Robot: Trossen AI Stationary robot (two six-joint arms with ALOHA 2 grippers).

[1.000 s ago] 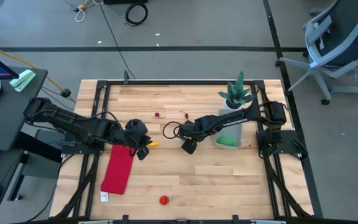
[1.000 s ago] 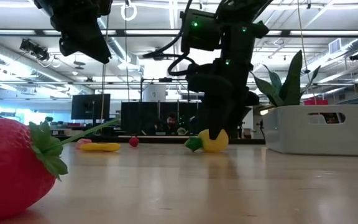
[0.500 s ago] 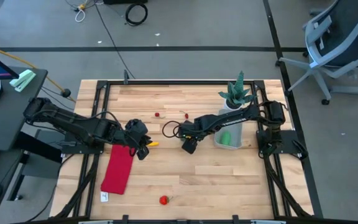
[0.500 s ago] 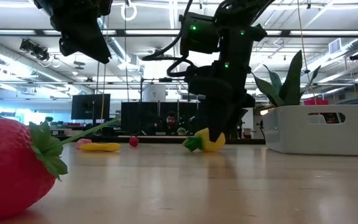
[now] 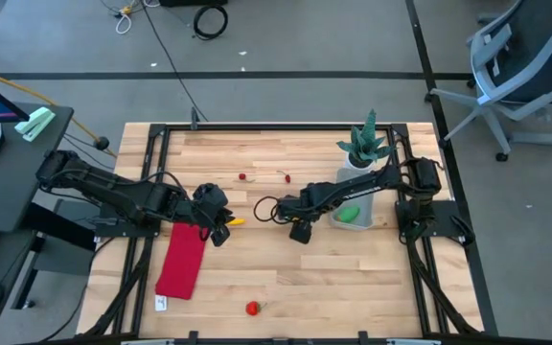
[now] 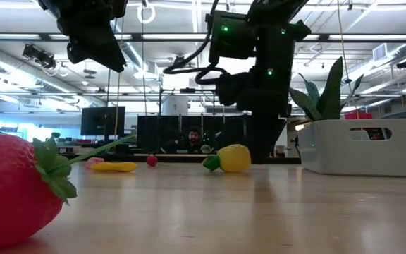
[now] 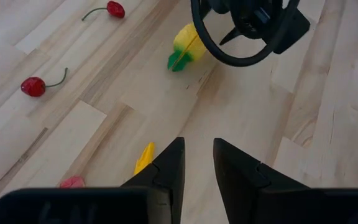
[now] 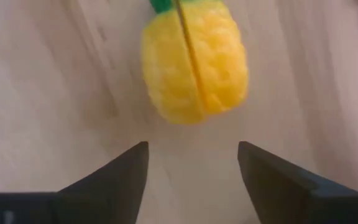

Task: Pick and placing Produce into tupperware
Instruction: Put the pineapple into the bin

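The right pincer (image 8: 191, 168), fingers spread, has backed off the yellow fruit (image 8: 194, 59), leaving it ungrasped on the tabletop (image 5: 353, 268).

Yellow green-tipped toy fruit (image 8: 194, 59) loose on the table; greyish tub (image 5: 353, 213) holding green produce.

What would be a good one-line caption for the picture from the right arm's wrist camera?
The right gripper hangs open just short of a yellow toy pineapple lying on the wooden table.
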